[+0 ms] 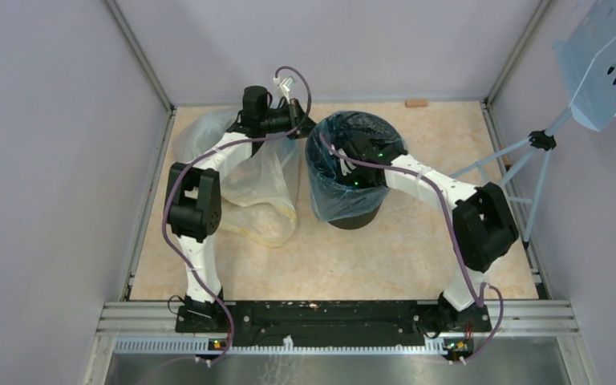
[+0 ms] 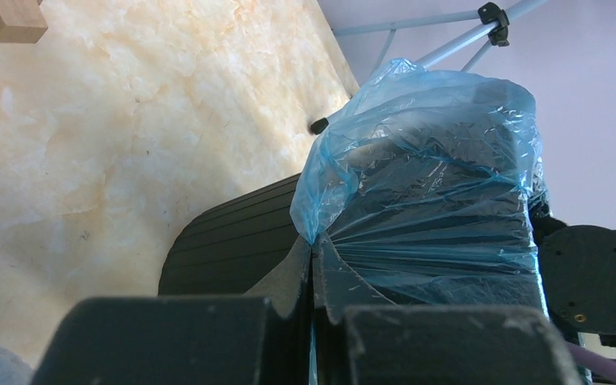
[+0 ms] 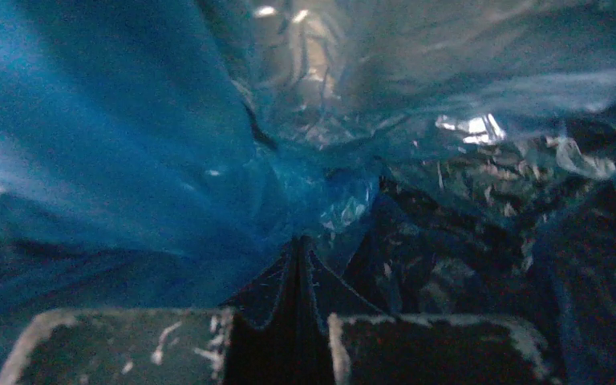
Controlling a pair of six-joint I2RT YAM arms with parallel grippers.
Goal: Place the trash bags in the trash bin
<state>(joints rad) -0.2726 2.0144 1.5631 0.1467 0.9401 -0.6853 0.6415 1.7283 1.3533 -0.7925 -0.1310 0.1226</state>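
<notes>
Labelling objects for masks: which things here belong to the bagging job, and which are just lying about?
Job: blue bag, black bin, left gripper and right gripper, both shut on the bag.
Lying about: big clear bag, wooden block, tripod stand.

trash bag (image 1: 330, 191) over trash bin (image 1: 354, 218), other bag (image 1: 263, 191) left

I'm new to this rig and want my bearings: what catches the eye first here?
A black bin stands mid-table, wrapped in a glossy blue bag. The left gripper pinches the film outside the rim, jaws shut, while the right gripper holds it deep inside. A large clear bag lies crumpled under the left arm.
</notes>
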